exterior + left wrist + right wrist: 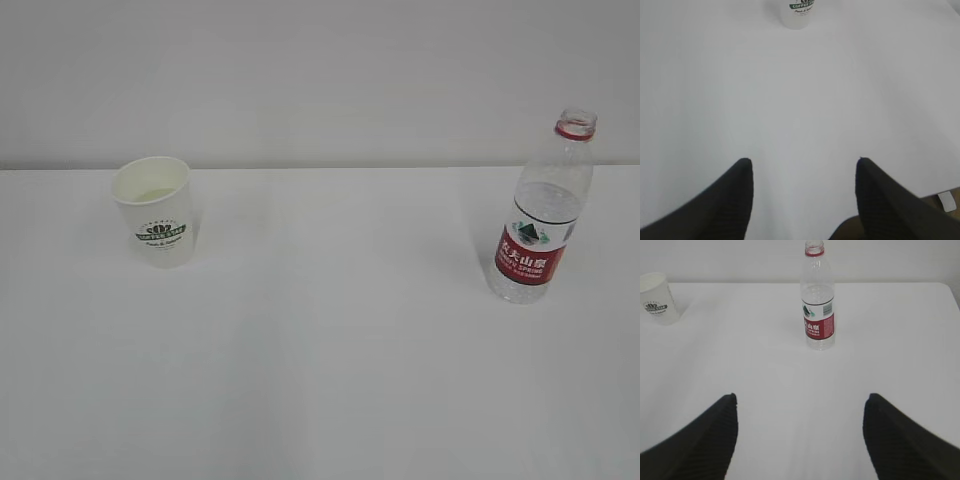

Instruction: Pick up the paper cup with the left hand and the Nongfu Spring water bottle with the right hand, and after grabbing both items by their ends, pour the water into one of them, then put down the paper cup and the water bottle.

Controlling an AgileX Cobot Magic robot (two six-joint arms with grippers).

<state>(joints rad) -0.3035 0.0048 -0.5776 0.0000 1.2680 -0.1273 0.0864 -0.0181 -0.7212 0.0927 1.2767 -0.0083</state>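
Both tools open and empty, cup and bottle waiting upright on the tabletop

The left tool (802,167) hangs with its ribbed black fingers (737,192) spread over bare tabletop (805,110), the paper cup (799,12) well ahead at the top edge of its wrist view; the right tool (800,402) stands wider still, nothing between its fingers, the Nongfu Spring water bottle (817,305) ahead and slightly right of centre. To reach well, I judge each tool should run straight in and level, closing gently low on the thin tapered cup, whose wall would buckle, and on the bottle's ribbed clear plastic near its base. From the exterior view the cup (155,210) sits far left, white with a green logo and cream inside; the capless, red-labelled bottle (540,215) stands far right, well apart from it
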